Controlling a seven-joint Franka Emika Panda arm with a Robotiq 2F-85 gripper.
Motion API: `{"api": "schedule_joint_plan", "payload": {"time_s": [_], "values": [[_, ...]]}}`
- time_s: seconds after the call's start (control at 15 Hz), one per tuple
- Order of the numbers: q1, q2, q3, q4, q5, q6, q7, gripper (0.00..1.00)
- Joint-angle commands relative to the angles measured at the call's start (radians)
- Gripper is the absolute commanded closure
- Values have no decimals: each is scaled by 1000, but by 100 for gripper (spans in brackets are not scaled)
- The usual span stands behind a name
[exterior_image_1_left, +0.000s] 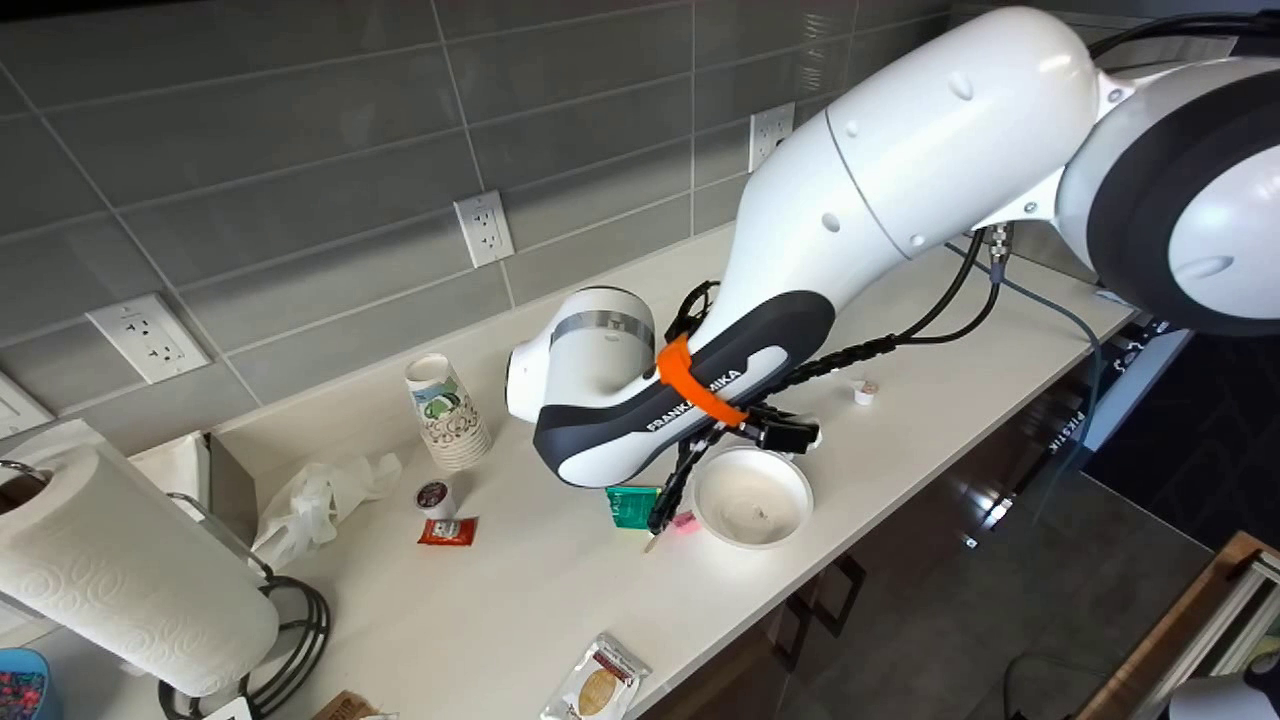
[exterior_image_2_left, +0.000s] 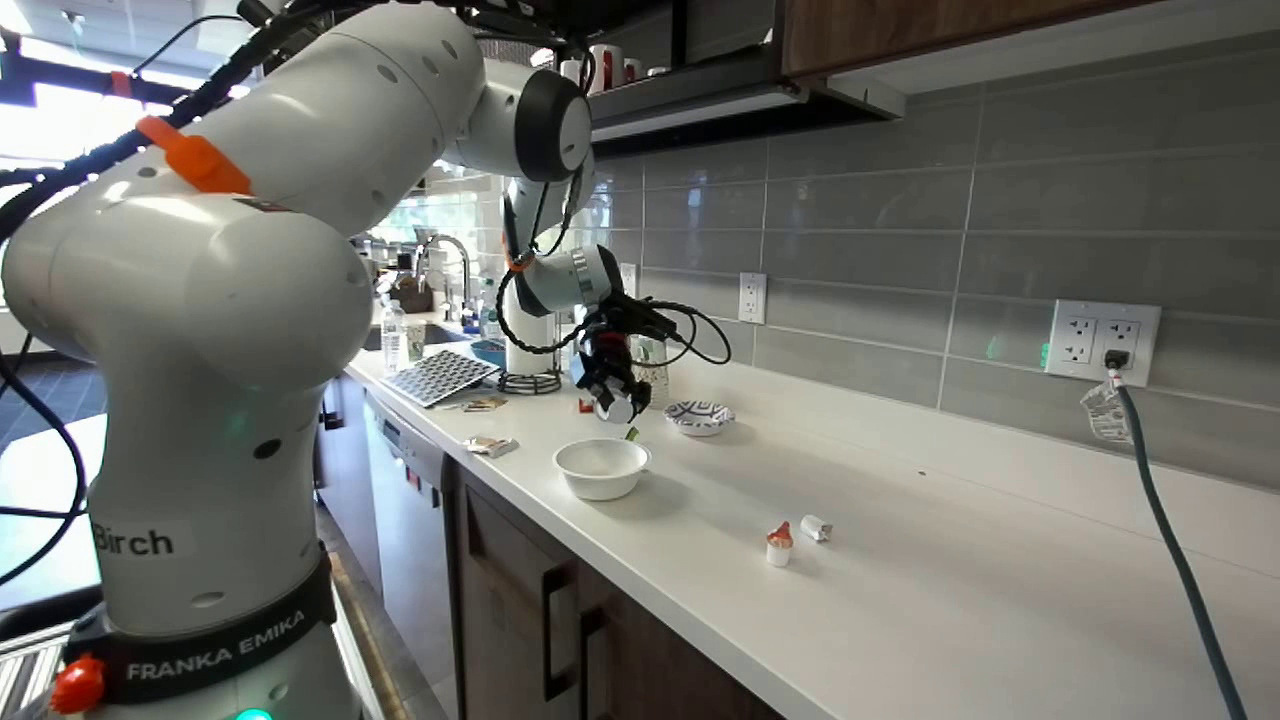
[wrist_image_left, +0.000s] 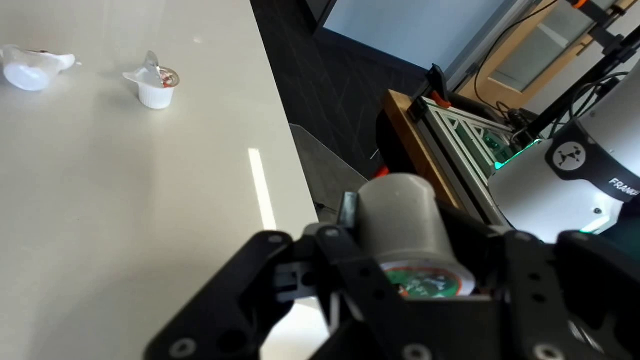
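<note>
My gripper is shut on a pale coffee pod with a green and orange lid. The lid faces back toward the palm in the wrist view. In an exterior view the gripper points mostly sideways above the counter, with the pod between its fingers. A white bowl stands on the counter just nearer that camera than the gripper. A small blue-patterned bowl sits beside it, toward the wall. In an exterior view the arm hides most of the gripper above the white bowl.
Two opened creamer cups lie on the counter. A green packet, red packet, dark-lidded pod, paper cup stack, paper towel roll and snack packet also stand or lie there. A tiled wall borders the counter.
</note>
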Motion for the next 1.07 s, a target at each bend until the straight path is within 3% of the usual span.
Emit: {"api": "schedule_joint_plan", "payload": {"time_s": [0.0, 1.0], "values": [[5, 12, 22, -1, -54, -7, 27, 87], [57, -58, 91, -171, -287, 36, 339, 87]]}}
